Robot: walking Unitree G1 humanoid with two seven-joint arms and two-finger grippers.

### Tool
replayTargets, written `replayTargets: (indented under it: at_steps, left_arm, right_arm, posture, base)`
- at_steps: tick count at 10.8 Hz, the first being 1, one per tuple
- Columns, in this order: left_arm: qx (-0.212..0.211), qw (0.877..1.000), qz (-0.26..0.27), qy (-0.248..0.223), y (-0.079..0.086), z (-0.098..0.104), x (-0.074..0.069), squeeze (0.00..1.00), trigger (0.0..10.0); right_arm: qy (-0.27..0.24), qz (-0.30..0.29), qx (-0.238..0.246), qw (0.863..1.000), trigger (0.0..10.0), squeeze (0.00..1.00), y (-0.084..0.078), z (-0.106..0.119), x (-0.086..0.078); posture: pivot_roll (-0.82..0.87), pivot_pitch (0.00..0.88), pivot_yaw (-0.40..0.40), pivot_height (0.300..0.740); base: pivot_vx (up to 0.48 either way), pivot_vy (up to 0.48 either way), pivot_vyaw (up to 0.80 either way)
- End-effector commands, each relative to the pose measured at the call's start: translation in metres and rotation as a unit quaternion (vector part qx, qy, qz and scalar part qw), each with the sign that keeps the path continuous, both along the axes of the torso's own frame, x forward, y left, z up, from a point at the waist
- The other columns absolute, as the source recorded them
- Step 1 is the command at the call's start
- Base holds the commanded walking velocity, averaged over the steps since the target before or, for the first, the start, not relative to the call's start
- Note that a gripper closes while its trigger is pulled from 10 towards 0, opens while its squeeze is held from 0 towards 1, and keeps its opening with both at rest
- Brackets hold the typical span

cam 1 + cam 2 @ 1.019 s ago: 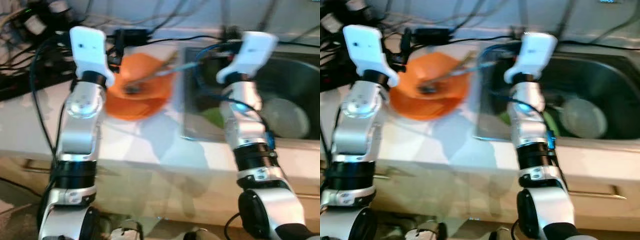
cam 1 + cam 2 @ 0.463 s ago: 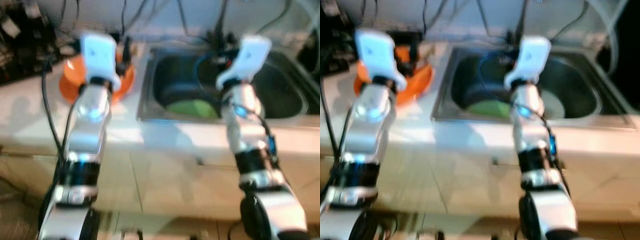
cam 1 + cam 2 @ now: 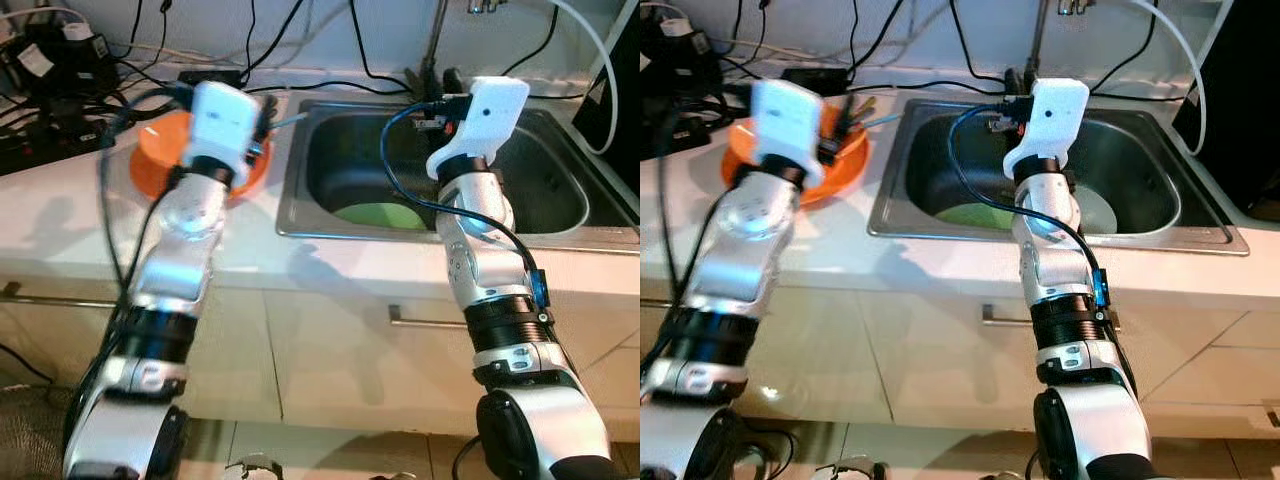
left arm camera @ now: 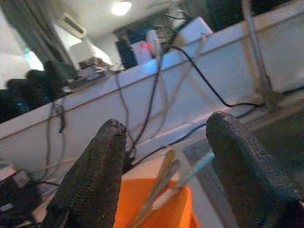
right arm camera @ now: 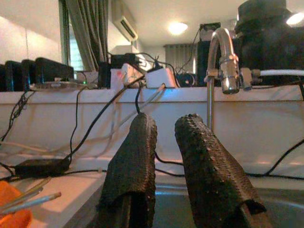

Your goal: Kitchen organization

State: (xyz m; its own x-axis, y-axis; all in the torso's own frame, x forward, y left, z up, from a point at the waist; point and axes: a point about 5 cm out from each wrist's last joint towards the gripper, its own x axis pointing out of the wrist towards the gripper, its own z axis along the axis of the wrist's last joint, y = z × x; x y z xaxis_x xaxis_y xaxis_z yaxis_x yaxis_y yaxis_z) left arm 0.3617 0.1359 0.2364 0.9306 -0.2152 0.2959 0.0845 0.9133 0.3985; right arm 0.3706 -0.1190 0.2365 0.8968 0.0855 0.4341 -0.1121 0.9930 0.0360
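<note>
An orange bowl with chopsticks and a light blue utensil in it sits on the white counter, left of the steel sink. My left gripper hangs open just above the bowl's sink-side rim, with nothing between its fingers. A green plate and a white plate lie in the sink basin. My right gripper is held over the sink, pointing at the back wall, its fingers nearly together and holding nothing.
A faucet rises behind the sink. Black cables and power strips crowd the counter's back left. A tall black appliance stands at the right. Drawer fronts with metal handles run below the counter edge.
The whole picture has shifted and sharpened: the camera has pulled back from the counter, so more of the sink and the drawers shows. Both arms have moved to the right relative to bowl and sink.
</note>
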Motion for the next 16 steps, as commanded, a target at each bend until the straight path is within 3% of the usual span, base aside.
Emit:
replayTargets:
  at_steps: [1, 2, 3, 4, 6, 9, 14, 16]
  left_arm:
    - [0.025, 0.999, -0.019, 0.0, -0.011, -0.001, 0.002, 0.0, 10.0]
    - [0.049, 0.998, -0.027, -0.002, -0.015, -0.003, 0.003, 0.0, 10.0]
    - [0.103, 0.993, -0.048, -0.011, -0.026, -0.005, 0.005, 0.0, 10.0]
    - [0.162, 0.986, -0.026, -0.002, -0.028, -0.009, 0.012, 0.0, 10.0]
    - [0.224, 0.975, -0.006, -0.006, -0.037, -0.01, 0.022, 0.0, 10.0]
    - [0.27, 0.963, 0.015, 0.002, -0.053, -0.007, 0.038, 0.0, 10.0]
    - [0.313, 0.946, 0.083, 0.008, -0.043, 0.009, 0.057, 0.0, 10.0]
    - [0.316, 0.945, 0.079, 0.018, -0.044, 0.007, 0.058, 0.0, 10.0]
  right_arm:
    - [0.01, -0.001, 0.001, 1.0, 10.0, 0.0, 0.001, -0.001, 0.002]
    - [0.013, -0.002, 0.003, 1.0, 10.0, 0.0, 0.001, -0.003, 0.002]
    - [0.015, -0.001, 0.006, 1.0, 10.0, 0.0, 0.002, -0.004, 0.001]
    - [0.015, -0.001, 0.008, 1.0, 10.0, 0.0, 0.003, -0.004, 0.001]
    - [0.017, 0.003, 0.012, 1.0, 10.0, 0.0, 0.005, -0.006, -0.001]
    - [0.022, 0.006, 0.017, 1.0, 10.0, 0.0, 0.007, -0.011, -0.006]
    - [0.027, 0.004, 0.02, 0.999, 10.0, 0.0, 0.006, -0.014, -0.013]
    - [0.028, 0.004, 0.021, 0.999, 10.0, 0.0, 0.005, -0.014, -0.016]
  posture:
    - [0.11, 0.067, 0.003, 0.74]
    - [0.11, 0.068, 0.005, 0.74]
    - [0.11, 0.071, 0.008, 0.74]
    - [0.11, 0.076, 0.011, 0.74]
    - [0.1, 0.088, 0.014, 0.74]
    - [0.08, 0.113, 0.022, 0.74]
    - [0.05, 0.143, 0.03, 0.74]
    - [0.04, 0.151, 0.033, 0.74]
  base:
    - [0.0, 0.0, 0.0]
    - [0.0, 0.0, 0.0]
    - [0.0, 0.0, 0.0]
    - [0.0, 0.0, 0.0]
    - [0.0, 0.0, 0.0]
    - [0.0, 0.0, 0.0]
    - [0.0, 0.0, 0.0]
    - [0.0, 0.0, 0.0]
